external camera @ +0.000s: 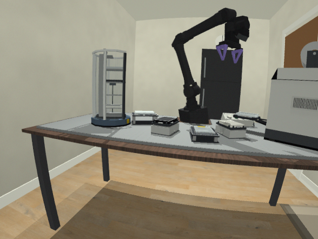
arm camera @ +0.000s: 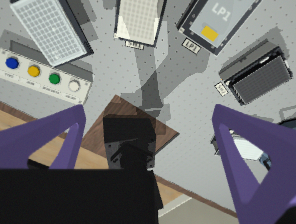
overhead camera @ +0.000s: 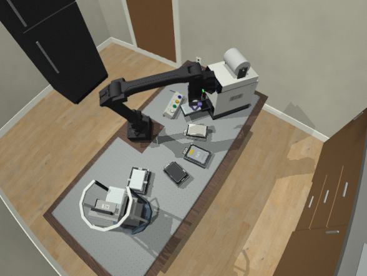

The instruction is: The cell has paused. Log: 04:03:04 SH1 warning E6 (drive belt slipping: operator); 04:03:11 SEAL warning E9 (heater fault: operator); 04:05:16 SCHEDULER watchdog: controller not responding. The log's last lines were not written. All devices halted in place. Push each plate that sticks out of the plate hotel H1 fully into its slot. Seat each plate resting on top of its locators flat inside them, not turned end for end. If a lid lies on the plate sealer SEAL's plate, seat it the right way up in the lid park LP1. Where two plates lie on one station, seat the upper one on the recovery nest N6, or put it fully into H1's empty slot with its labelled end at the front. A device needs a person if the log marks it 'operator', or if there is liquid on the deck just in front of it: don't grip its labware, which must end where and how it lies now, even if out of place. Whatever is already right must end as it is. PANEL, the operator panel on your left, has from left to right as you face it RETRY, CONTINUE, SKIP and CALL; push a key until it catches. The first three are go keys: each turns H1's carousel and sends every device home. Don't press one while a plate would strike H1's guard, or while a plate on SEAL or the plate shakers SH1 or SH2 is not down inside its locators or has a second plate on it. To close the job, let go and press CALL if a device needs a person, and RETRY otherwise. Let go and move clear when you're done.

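My gripper (external camera: 229, 55) is open and empty, high above the deck near the sealer SEAL (overhead camera: 232, 90); it also shows in the overhead view (overhead camera: 196, 106) and in the wrist view (arm camera: 147, 112). Below it a welled plate (arm camera: 47, 30) (overhead camera: 191, 110) lies on SEAL's dark tray. The panel PANEL (arm camera: 42, 72) with blue, yellow, green and white keys lies beside it (overhead camera: 173, 104). A pale plate (arm camera: 140, 20) (overhead camera: 196, 130) sits on a shaker. The lid park LP1 (arm camera: 218, 22) carries a yellow mark (overhead camera: 197, 155). A dark plate (arm camera: 260, 75) (overhead camera: 175, 172) sits on another station.
The plate hotel H1 (overhead camera: 109, 206) stands at the deck's near end inside a white guard ring, with a white plate (overhead camera: 115, 194) showing at its top. A white plate on a nest (overhead camera: 138, 180) lies beside it. The arm's base (overhead camera: 138, 126) stands at the deck's left edge.
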Controlling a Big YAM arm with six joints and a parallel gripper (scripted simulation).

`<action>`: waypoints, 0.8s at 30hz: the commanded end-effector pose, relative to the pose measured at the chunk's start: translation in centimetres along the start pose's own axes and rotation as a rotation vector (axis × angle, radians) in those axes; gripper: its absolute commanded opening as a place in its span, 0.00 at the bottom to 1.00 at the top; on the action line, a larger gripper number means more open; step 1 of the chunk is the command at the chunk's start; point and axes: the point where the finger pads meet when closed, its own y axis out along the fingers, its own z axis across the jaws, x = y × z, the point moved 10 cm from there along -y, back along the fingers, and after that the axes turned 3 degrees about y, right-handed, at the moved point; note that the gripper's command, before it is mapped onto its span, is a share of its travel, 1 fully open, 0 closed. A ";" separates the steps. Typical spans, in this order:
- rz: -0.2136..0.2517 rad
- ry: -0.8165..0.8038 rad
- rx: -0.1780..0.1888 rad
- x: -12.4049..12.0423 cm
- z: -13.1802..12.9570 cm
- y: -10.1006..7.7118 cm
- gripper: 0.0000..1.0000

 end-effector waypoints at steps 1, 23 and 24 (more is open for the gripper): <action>-0.063 0.039 0.014 0.3 0.1 -2.8 1.00; -0.009 -0.263 0.004 0.7 7.3 -0.9 1.00; -0.008 -0.297 0.003 0.6 7.6 -0.9 1.00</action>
